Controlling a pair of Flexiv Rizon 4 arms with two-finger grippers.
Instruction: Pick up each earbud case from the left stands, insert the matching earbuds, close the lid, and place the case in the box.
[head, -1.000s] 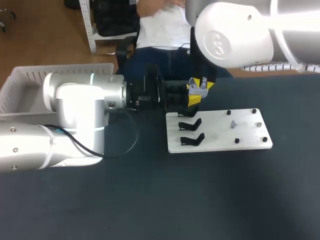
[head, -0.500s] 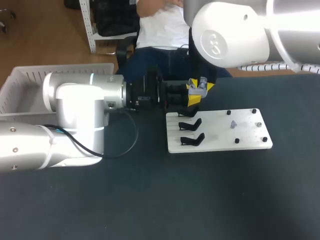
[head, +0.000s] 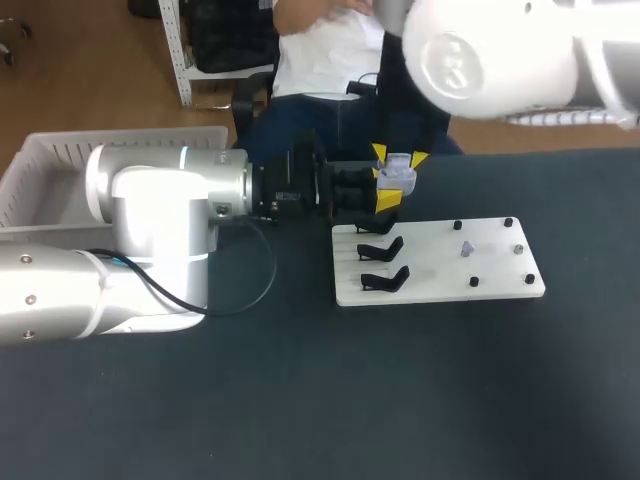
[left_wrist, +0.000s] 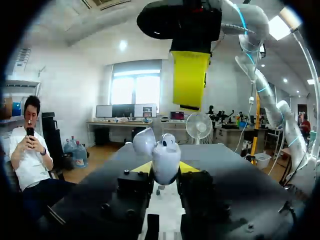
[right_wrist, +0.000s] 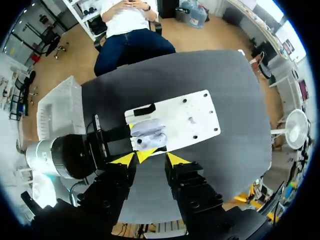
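- The right gripper (right_wrist: 151, 160) has its yellow-tipped fingers apart, with the pale lavender plastic earbud case (right_wrist: 147, 135) just ahead of it, lid open.
- The case overlaps the edge of the flat white rectangular board (right_wrist: 192, 117).

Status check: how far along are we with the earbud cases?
Done: the earbud case is off the stands, and all three are bare. In hand: the left gripper holds it with the lid open, and the open right gripper hovers over it. Left: one earbud lies on the white board, the lid needs closing, and no case shows in the box.
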